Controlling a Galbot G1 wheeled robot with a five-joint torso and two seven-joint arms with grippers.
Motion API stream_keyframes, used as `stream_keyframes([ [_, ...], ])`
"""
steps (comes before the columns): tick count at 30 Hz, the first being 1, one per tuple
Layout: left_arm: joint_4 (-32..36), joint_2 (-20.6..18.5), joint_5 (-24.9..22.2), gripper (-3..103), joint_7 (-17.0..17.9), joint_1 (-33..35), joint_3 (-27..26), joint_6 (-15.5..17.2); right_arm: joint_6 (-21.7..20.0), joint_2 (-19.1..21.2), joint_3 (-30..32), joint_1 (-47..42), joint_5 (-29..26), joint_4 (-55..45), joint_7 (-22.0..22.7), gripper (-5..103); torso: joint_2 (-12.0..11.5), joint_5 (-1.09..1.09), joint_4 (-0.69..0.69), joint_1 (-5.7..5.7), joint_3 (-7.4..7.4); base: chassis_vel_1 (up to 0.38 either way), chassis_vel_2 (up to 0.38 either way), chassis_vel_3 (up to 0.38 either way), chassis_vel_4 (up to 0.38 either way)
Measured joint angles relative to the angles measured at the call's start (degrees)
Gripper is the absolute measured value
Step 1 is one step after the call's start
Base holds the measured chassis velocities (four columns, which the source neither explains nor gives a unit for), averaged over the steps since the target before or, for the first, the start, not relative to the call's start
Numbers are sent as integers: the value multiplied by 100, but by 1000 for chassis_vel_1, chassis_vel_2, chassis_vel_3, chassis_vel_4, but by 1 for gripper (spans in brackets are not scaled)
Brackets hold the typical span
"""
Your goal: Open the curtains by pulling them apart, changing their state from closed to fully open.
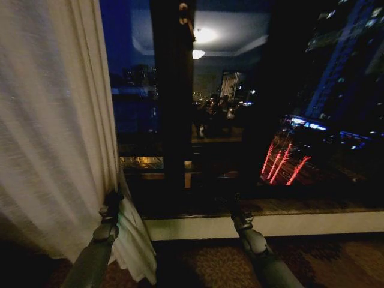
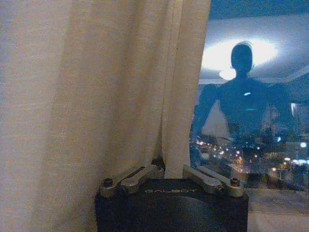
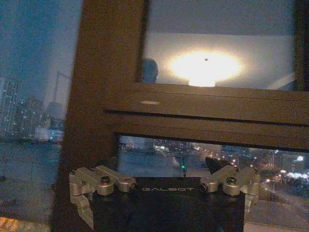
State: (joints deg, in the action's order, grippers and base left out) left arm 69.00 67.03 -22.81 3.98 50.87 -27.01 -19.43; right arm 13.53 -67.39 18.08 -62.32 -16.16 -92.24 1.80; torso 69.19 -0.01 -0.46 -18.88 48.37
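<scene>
A sheer cream-white curtain panel (image 1: 54,132) hangs bunched at the left of the window, its pleated edge drawn down to my left gripper (image 1: 114,207). In the left wrist view the curtain fabric (image 2: 96,96) runs down between the closed-in linkages of the left gripper (image 2: 171,169), which is shut on its edge. My right gripper (image 1: 237,213) is held low in front of the bare glass, apart from any fabric. In the right wrist view the right gripper (image 3: 161,166) has its linkages spread wide and is open on nothing.
A dark vertical window frame post (image 1: 171,102) stands just right of the curtain edge. A pale window sill (image 1: 300,225) runs below the glass, above patterned carpet (image 1: 216,264). The glass (image 1: 312,90) shows night city lights and a reflected ceiling lamp.
</scene>
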Motion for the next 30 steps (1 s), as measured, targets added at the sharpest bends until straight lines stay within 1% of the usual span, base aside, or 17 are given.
stream_keyframes([
  [30, -49, -74, -48, 1, 3, 110, -95, -93, 0, 0, 0, 0, 0, 0, 0, 100, 0, 2, 0, 1, 0, 347, 351, -357, -345],
])
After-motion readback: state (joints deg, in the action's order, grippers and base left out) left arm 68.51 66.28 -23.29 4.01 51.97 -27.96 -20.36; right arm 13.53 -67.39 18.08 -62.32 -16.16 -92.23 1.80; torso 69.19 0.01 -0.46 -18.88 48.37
